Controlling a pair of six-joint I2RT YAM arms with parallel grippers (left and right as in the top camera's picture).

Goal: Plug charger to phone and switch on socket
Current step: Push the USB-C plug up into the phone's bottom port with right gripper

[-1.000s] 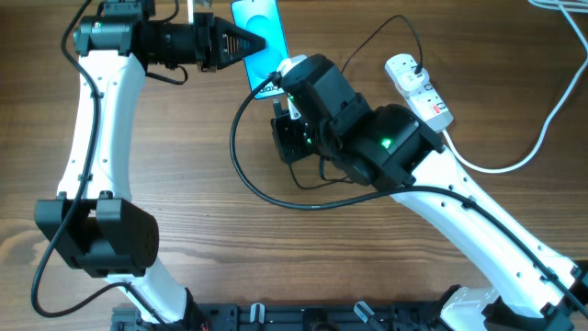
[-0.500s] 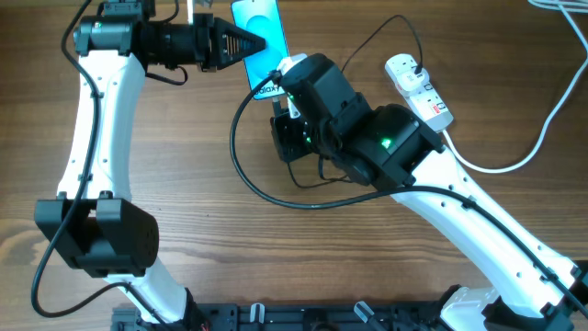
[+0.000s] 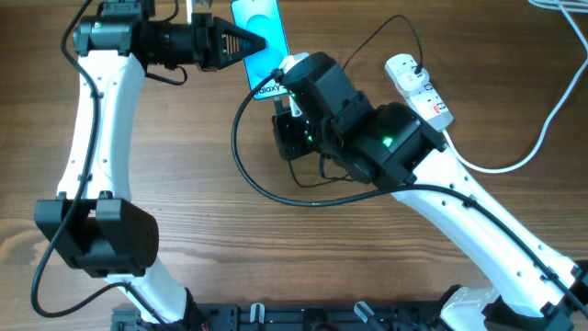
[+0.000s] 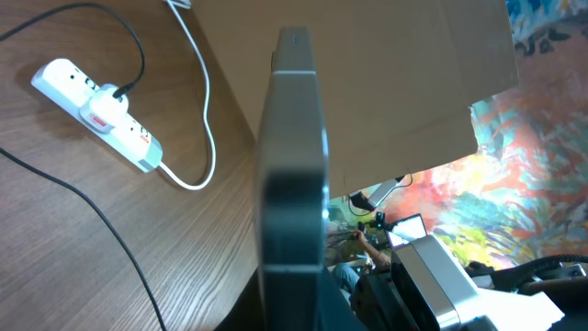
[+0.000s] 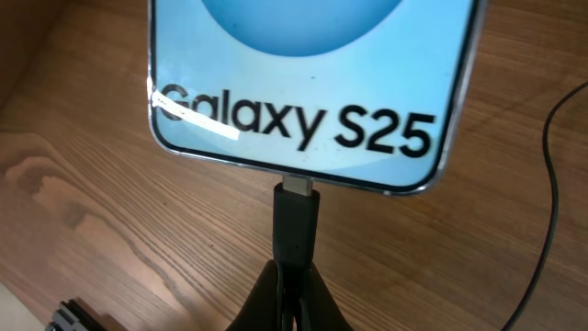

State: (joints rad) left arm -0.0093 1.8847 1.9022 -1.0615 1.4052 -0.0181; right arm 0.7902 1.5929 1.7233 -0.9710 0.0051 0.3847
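Two grips are set: left fingers (image 3: 241, 39) clamp the phone (image 3: 260, 28) across its thickness above the counter (image 3: 184, 230), and right fingers (image 5: 268, 299) pinch the charger (image 5: 296, 216) at its tip, against the phone's bottom edge. The phone looks rigid, slick and breakable. The charger seems limp except at that stiff tip, so hold it there.

My left arm (image 3: 92, 119) stretches away along my left side with the wrist turned to point rightward, and my left gripper (image 3: 248, 42) is clamped on the phone (image 3: 260, 18). My right arm (image 3: 478, 221) reaches in diagonally from the lower right, my right gripper (image 5: 292, 280) pinched tight on the charger (image 5: 296, 221) plug.
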